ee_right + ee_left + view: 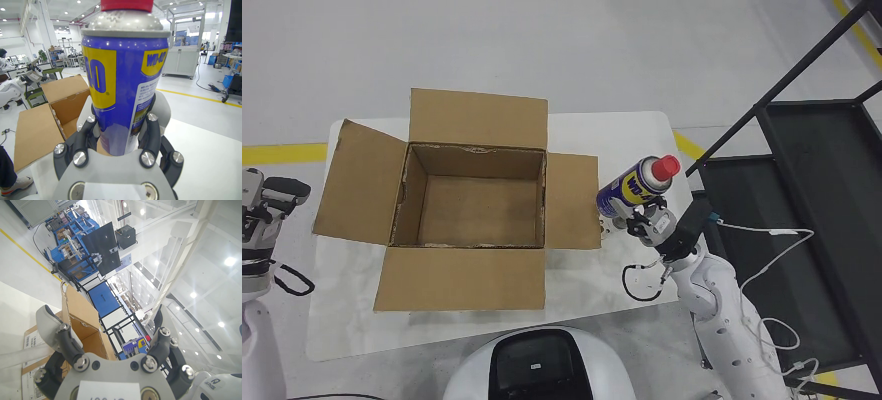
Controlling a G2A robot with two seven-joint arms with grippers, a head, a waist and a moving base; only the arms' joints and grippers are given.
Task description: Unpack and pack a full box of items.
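Right wrist view: right gripper (123,111) fingers (164,111) closed on the lower body of the spray can (124,75), beside the open box (477,210); left gripper (104,313) fingers spread apart.

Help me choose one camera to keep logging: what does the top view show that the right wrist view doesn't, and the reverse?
Top view: the cardboard box's bare floor, all four flaps spread, and the black rack beside the table. Right wrist view: the fingers clamped on the spray can's lower body, close up. Both: the can held by the right gripper beside the open box.
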